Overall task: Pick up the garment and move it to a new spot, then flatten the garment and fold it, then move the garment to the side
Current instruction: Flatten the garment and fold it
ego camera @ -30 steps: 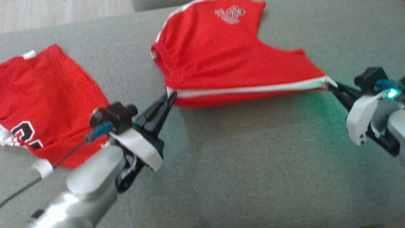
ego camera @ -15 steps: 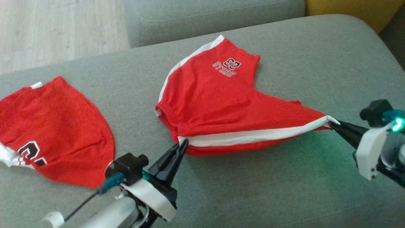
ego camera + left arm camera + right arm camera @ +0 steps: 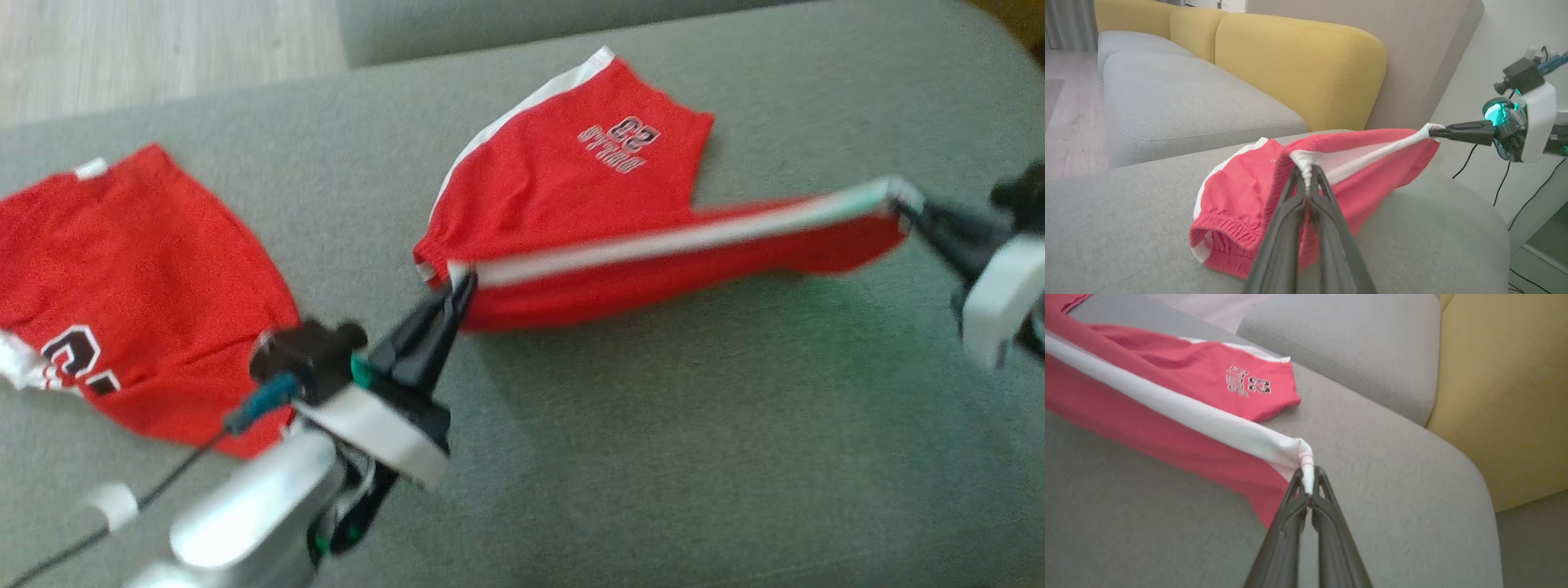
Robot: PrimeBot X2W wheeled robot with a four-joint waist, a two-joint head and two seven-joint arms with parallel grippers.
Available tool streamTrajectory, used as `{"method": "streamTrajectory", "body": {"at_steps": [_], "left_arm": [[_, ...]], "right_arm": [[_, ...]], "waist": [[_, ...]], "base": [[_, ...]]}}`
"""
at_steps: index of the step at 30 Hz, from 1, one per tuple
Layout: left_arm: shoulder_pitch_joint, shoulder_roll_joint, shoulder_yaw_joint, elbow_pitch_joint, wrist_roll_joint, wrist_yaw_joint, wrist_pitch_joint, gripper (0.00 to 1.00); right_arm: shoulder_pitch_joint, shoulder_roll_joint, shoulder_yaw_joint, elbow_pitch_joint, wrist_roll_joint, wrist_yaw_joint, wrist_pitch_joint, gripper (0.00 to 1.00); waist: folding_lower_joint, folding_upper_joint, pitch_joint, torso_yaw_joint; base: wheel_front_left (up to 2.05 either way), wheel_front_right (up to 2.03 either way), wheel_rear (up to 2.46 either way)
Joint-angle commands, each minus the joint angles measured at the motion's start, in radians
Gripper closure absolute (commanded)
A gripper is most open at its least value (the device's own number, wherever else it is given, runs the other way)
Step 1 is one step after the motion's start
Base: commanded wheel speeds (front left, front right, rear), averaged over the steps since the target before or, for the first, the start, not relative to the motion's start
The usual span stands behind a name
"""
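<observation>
The garment is a pair of red shorts [image 3: 563, 188] with white side stripes and a "23" print, lying on a grey sofa cushion [image 3: 653, 425]. My left gripper [image 3: 461, 286] is shut on the waistband corner [image 3: 1302, 157]. At the right, my right gripper [image 3: 902, 204] is shut on the hem corner of the same white-striped edge [image 3: 1306, 457]. That edge is stretched taut between the two grippers and lifted off the cushion, with red cloth hanging below it. The far leg [image 3: 1245, 386] still rests flat on the cushion.
A second red garment [image 3: 122, 286] with black and white lettering lies at the left of the cushion. Another grey seat [image 3: 1180, 110] and yellow backrests [image 3: 1298, 69] stand behind. Wooden floor [image 3: 163, 41] lies beyond the cushion; cables [image 3: 1502, 179] hang past its right end.
Both grippers have raised the striped edge off the cushion and carried it away from me, the right end higher. The head camera also shifted between frames.
</observation>
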Motion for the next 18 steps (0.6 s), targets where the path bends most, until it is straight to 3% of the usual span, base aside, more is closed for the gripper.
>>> {"method": "streamTrajectory", "body": {"at_steps": [1, 9, 18], "left_arm": [[-0.065, 0.021, 0.054, -0.019, 0.013, 0.007, 0.000, 1.00], [-0.188, -0.034, 0.069, 0.057, 0.027, -0.012, 0.008, 1.00], [-0.306, -0.141, 0.059, 0.203, 0.045, -0.043, 0.001, 1.00]], "right_arm": [[-0.030, -0.026, -0.028, -0.003, -0.011, -0.001, -0.009, 1.00], [-0.184, 0.013, -0.056, 0.040, -0.107, -0.001, 0.024, 1.00], [-0.371, 0.039, 0.045, 0.112, -0.150, -0.001, 0.084, 1.00]], "waist": [[-0.0002, -0.0001, 0.041, 0.031], [-0.0002, -0.0001, 0.151, 0.121], [-0.0002, -0.0001, 0.262, 0.227]], "base": [[0.00, 0.00, 0.00], [0.00, 0.00, 0.00], [0.00, 0.00, 0.00]]}}
